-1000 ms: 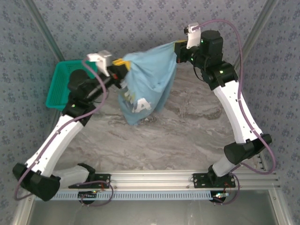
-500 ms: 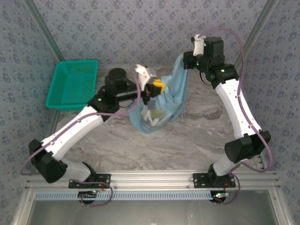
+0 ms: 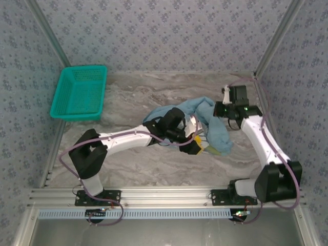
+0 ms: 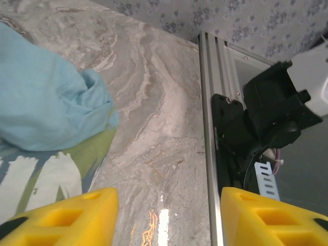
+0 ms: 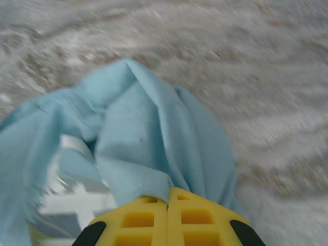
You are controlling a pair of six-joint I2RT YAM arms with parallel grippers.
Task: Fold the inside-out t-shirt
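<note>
Since a second ago both arms have swung down from the upper frame, and the t-shirt (image 3: 215,130) now lies bunched on the surface (image 3: 128,102) right of centre. The left tool (image 4: 166,215) is spread and empty; the right tool (image 5: 168,197) pinches a shirt edge. Laying out seems to be in hand. Next, the left needs a fresh hold so the cloth can be spread flat.

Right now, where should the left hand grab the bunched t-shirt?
Likely the loose folded edge of the t-shirt beside the printed patch. It lies low on the table, so bring the open left hand in low from its own side; the right hand pinches the other end.
</note>
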